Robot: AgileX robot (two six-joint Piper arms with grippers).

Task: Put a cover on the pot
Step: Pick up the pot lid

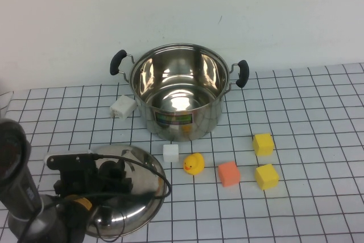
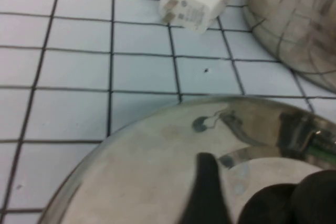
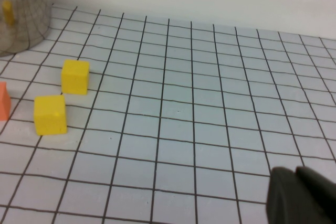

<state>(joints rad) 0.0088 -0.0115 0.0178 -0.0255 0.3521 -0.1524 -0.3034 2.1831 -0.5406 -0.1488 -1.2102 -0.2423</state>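
The pot point(image 1: 179, 103) stands open and upright at the back middle of the gridded table; it also shows in the left wrist view point(image 2: 294, 19) and the right wrist view point(image 3: 21, 14). The domed steel lid point(image 1: 133, 209) lies flat on the table at the front left, also seen in the left wrist view point(image 2: 147, 171). My left gripper point(image 1: 116, 173) hovers low over the lid at its black knob point(image 2: 283, 203), open, one finger point(image 2: 207, 187) beside the knob. My right gripper point(image 3: 296, 174) is shut and empty over bare table, out of the high view.
A white plug adapter point(image 1: 123, 107) lies left of the pot. In front of the pot are a white cube point(image 1: 170, 152), a yellow duck point(image 1: 194, 164), an orange cube point(image 1: 229, 173) and two yellow cubes point(image 1: 263, 144) point(image 1: 267, 176). A wall stands behind the table.
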